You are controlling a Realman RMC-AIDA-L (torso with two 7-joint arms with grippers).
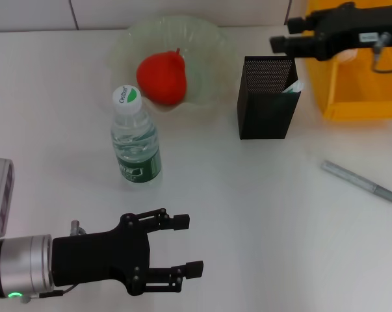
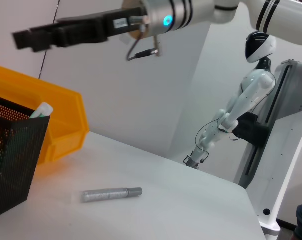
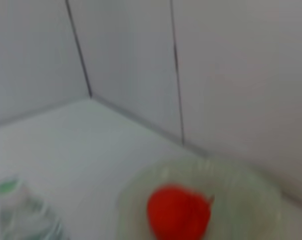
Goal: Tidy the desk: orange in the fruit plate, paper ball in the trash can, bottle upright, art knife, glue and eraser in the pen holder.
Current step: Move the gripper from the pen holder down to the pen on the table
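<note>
The orange (image 1: 162, 78) lies in the pale-green fruit plate (image 1: 209, 32) at the back; the right wrist view shows both, orange (image 3: 178, 212) and plate (image 3: 135, 195). The bottle (image 1: 136, 140) stands upright in front of the plate. The black mesh pen holder (image 1: 267, 97) holds the glue, its white cap (image 1: 293, 86) showing. The grey art knife (image 1: 359, 181) lies on the desk (image 1: 248, 214) at the right, also in the left wrist view (image 2: 110, 194). My right gripper (image 1: 281, 34) hovers open and empty above the pen holder. My left gripper (image 1: 189, 245) is open near the front edge. The eraser is out of view.
The yellow trash can (image 1: 361, 78) stands at the back right, just beside the pen holder; its inside is partly hidden by my right arm. A tiled wall runs behind the desk. Another white robot (image 2: 256, 90) stands off beyond the desk's right edge.
</note>
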